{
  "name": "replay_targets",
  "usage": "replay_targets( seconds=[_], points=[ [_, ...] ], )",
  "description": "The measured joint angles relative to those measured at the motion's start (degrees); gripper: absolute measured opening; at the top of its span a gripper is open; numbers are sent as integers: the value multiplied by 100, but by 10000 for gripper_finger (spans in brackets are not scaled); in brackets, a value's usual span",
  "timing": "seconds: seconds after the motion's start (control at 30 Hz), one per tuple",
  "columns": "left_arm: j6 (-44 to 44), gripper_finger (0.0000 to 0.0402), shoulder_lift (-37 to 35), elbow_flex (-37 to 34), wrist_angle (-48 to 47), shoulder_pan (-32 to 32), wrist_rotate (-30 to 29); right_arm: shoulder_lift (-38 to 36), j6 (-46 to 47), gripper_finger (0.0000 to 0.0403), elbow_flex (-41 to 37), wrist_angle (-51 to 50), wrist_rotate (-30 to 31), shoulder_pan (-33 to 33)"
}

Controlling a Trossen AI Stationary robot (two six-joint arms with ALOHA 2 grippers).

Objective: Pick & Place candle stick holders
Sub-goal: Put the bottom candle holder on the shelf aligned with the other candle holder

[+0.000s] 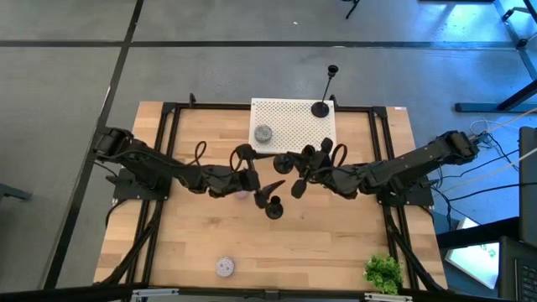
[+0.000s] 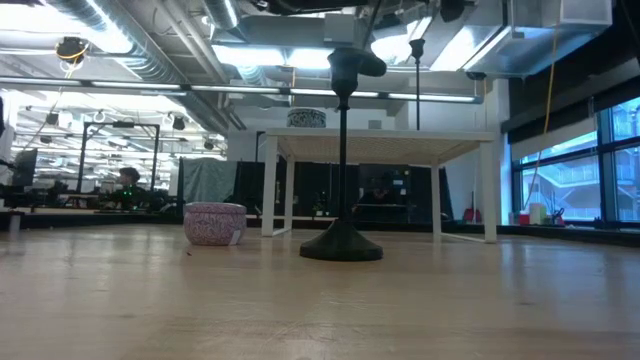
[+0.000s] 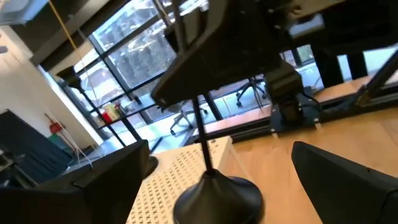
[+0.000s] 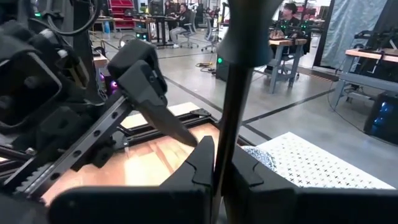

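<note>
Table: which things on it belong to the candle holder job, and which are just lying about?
Job: holder on the table; holder in the air, right gripper shut on its stem; holder on the white stand; left gripper, open nearby.
Lying about: white stand; grey disc on it; pink disc; disc at the front; plant.

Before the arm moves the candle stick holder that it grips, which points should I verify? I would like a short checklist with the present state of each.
1. Grip: the right gripper is shut on the stem of the held candle stick holder. Ok.
2. Posture: the stem is upright and the base is in the air above the table. Ok.
3. The left gripper is open, with the base ahead between its fingers and not touching them. Ok.
4. Room between the two grippers: they are close together over the table's middle. Cannot tell.
5. Free space on the white perforated stand: it bears a tall candle stick holder and a grey disc, with bare area between. Ok.
</note>
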Motion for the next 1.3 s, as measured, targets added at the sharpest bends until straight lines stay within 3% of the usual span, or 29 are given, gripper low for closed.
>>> replay_targets(
  seconds=[0.37, 0.77, 1.3],
  points=[
    [-140, 323, -2, -2, -16, 24, 2, 10, -23, 11, 0, 63, -377, -2],
    [-311, 298, -4, -2, -23, 57, 311, 417, -518, 11, -2, 748, -536, -11],
    [-488, 242, -4, -7, -83, 105, 453, 413, -584, 12, -2, 685, -971, -35]
  ],
)
